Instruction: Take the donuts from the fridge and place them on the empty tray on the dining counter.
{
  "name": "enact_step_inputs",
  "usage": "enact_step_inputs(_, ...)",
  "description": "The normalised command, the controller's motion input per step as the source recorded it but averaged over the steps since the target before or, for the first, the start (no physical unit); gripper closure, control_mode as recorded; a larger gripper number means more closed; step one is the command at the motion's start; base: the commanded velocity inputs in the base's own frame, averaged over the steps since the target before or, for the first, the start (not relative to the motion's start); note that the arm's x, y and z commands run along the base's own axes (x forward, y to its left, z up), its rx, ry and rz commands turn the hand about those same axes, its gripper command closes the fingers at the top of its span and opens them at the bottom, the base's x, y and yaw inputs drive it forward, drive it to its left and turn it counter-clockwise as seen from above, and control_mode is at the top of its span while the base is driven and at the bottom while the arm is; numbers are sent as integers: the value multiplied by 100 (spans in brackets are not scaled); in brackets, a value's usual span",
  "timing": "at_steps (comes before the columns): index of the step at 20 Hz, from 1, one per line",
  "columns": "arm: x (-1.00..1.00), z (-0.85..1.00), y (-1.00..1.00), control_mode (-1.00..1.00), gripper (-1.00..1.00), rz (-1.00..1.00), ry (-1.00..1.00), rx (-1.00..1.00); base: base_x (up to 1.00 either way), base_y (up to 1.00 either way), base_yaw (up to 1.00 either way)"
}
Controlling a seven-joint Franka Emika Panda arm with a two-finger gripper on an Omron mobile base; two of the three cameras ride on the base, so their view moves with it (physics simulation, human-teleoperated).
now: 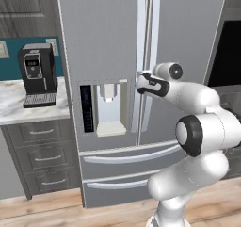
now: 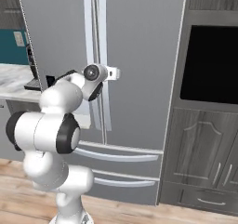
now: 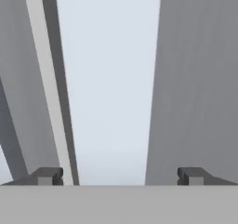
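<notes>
1. Well to the left of the claw, a black coffee machine (image 1: 37, 74) stands on a marble worktop (image 1: 14, 110) over grey drawers (image 1: 44, 158).
2. Just left of the claw and a little lower, the water dispenser (image 1: 108, 107) is a pale recess in the left door, with a dark panel on its left side.
3. The fridge (image 1: 106, 37) is tall, grey steel, both doors shut, two drawers with curved handles below the claw.
4. The claw (image 3: 120, 176) is up against the door handles (image 1: 147, 42), long pale upright bars flanking the door seam; its fingers (image 3: 46, 175) are spread wide, with the right door's pale handle seen between them. Whether they touch it I cannot tell.
5. To the right of the claw, a dark wall oven (image 2: 210, 65) sits above dark wood cupboards (image 2: 204, 158).
</notes>
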Motion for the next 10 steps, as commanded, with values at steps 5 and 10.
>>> enact_step_inputs(5,75,0,0,-100,-100,0,-1,0,0,0,0)
enact_step_inputs(10,77,0,0,-100,100,0,2,0,0,0,0)
